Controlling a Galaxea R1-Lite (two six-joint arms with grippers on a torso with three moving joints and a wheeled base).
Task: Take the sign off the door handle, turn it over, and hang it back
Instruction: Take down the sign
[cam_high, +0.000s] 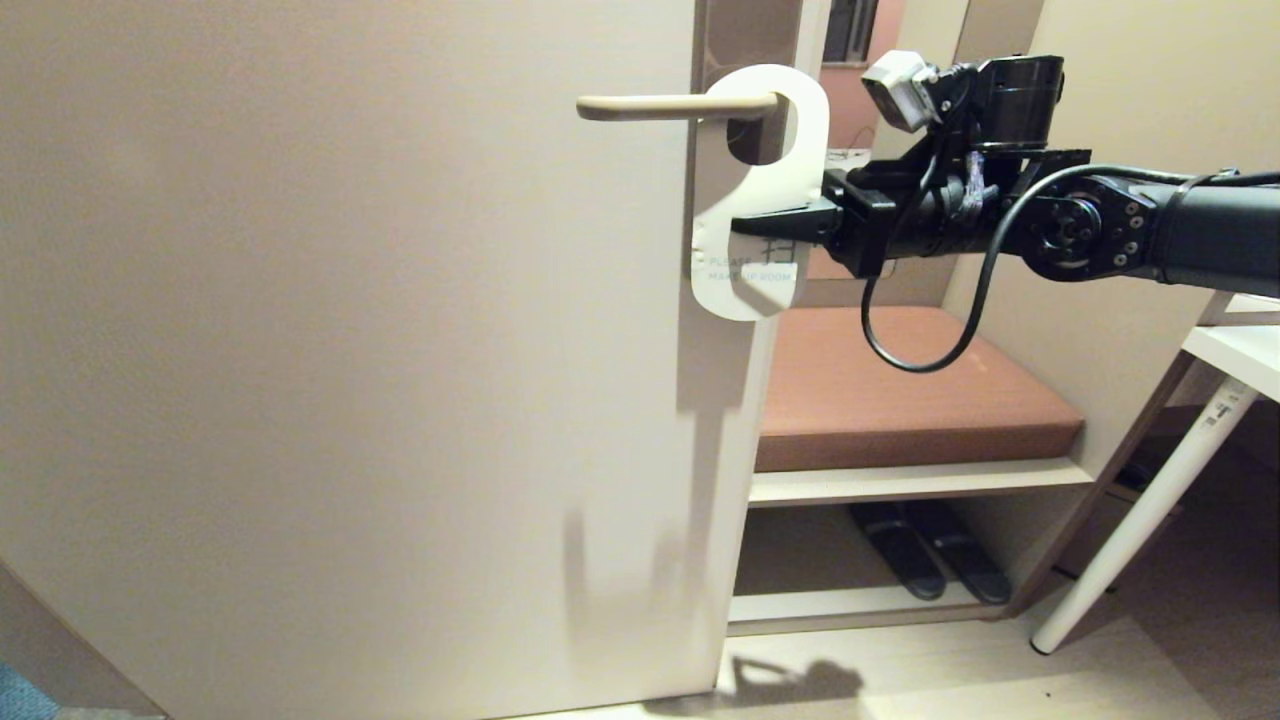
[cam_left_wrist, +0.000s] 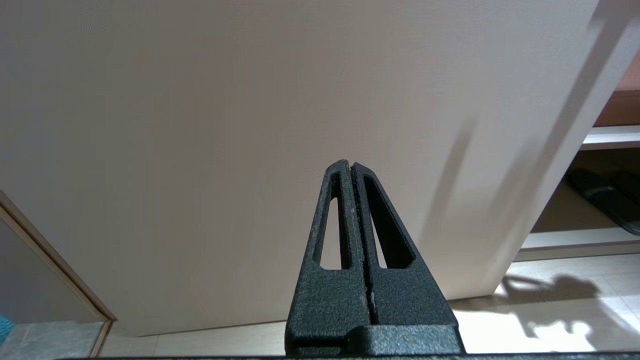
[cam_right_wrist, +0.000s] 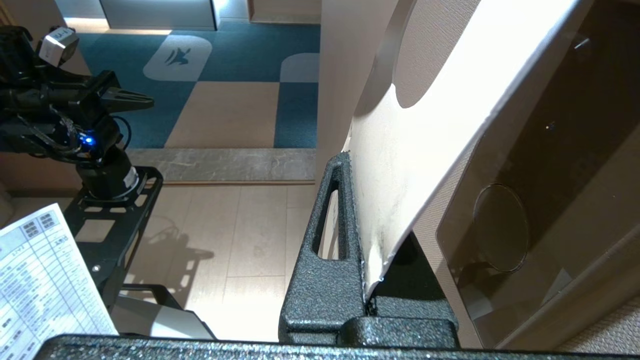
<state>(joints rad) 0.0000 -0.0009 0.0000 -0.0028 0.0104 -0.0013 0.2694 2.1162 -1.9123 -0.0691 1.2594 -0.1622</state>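
One sign (cam_high: 775, 190), white side out, hanging on one door handle (cam_high: 660, 106). Right gripper (cam_high: 760, 222) beside handle, below it, clamped on sign's edge. Left gripper (cam_left_wrist: 351, 167) low before door (cam_high: 350, 350), fingers together, empty. Two slippers (cam_high: 925, 548) under bench.

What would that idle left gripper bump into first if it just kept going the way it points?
Most likely the plain beige door panel: the shut left gripper points straight at it with nothing visible between, though the gap is hard to judge.

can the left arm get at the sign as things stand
Probably not without a big move. The left gripper is shut and parked low, facing the bare door, far from the handle. The right gripper is already clamped on the sign, coming in from the door's edge side.
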